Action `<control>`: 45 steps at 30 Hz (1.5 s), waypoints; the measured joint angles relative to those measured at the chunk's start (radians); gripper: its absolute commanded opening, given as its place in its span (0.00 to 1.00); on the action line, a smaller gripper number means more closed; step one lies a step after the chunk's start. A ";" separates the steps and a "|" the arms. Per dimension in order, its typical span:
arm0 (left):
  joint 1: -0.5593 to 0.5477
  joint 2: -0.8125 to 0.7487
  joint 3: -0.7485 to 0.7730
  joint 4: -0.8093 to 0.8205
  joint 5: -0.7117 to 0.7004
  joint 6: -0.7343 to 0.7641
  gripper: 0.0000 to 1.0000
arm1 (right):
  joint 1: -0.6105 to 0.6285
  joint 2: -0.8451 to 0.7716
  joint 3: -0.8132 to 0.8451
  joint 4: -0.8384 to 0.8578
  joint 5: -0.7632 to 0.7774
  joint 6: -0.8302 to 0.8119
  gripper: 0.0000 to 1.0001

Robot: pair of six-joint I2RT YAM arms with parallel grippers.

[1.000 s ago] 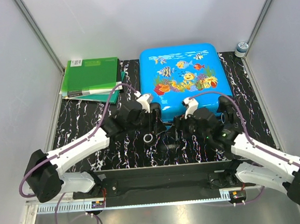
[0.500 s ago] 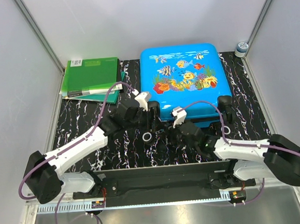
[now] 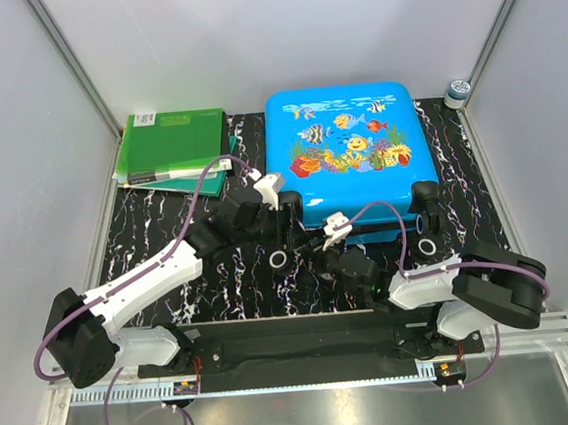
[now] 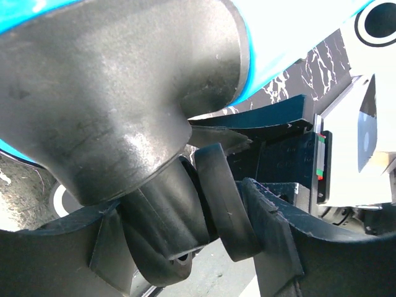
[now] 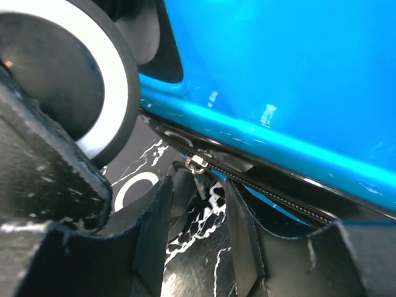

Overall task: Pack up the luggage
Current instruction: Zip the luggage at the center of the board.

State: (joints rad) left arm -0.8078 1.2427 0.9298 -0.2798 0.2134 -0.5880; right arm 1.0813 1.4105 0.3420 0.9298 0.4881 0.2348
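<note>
The luggage [image 3: 350, 153], a small bright-blue hard-shell suitcase printed with fish and coral, lies flat and closed on the far right part of the black, white-veined marble-patterned table [image 3: 481, 212]. Its print side faces up and its wheeled end is toward the near edge. From above, a pale-rimmed near-left wheel [image 3: 280, 260] and a matching near-right wheel [image 3: 426, 246] show at the two near corners. A black zipper [image 5: 291, 204] runs along the seam under the blue shell. Its small metal zipper pull [image 5: 198, 166] hangs from the seam close to a pale-rimmed wheel.

The left gripper [image 3: 285, 229] sits at the luggage's near-left corner. In its wrist view, its black fingers [image 4: 272, 241] stand on either side of a black caster [image 4: 219, 204] below the rounded black wheel housing [image 4: 111, 105]. They press against it, so this gripper is clamped on the caster. Whether this is the same wheel as the pale-rimmed one seen from above cannot be told.

The right gripper [image 5: 198, 193] lies low at the near edge of the luggage, just right of the left gripper. Its jaws stand apart with the zipper pull hanging just above the gap between their tips. No contact with the pull is visible, and nothing is grasped.

A stack of green plastic folders [image 3: 170, 143] lies at the far left of the table, well apart from the luggage. A small round container with a blue-and-white lid [image 3: 457, 89] stands at the far right corner.
</note>
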 measured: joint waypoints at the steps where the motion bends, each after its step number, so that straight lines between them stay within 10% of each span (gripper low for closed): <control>1: 0.000 0.000 0.000 -0.001 0.000 0.000 0.00 | 0.002 0.011 -0.002 0.021 0.011 -0.008 0.45; 23: 0.007 -0.004 0.000 -0.004 0.001 0.004 0.00 | 0.031 0.196 -0.007 0.304 0.099 -0.127 0.01; 45: 0.033 -0.021 -0.008 0.003 0.014 -0.029 0.00 | 0.169 0.405 0.160 0.419 0.346 -0.275 0.01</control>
State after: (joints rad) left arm -0.7750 1.2221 0.9218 -0.2768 0.2279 -0.6170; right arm 1.2507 1.8156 0.5018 1.3487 0.8345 -0.0406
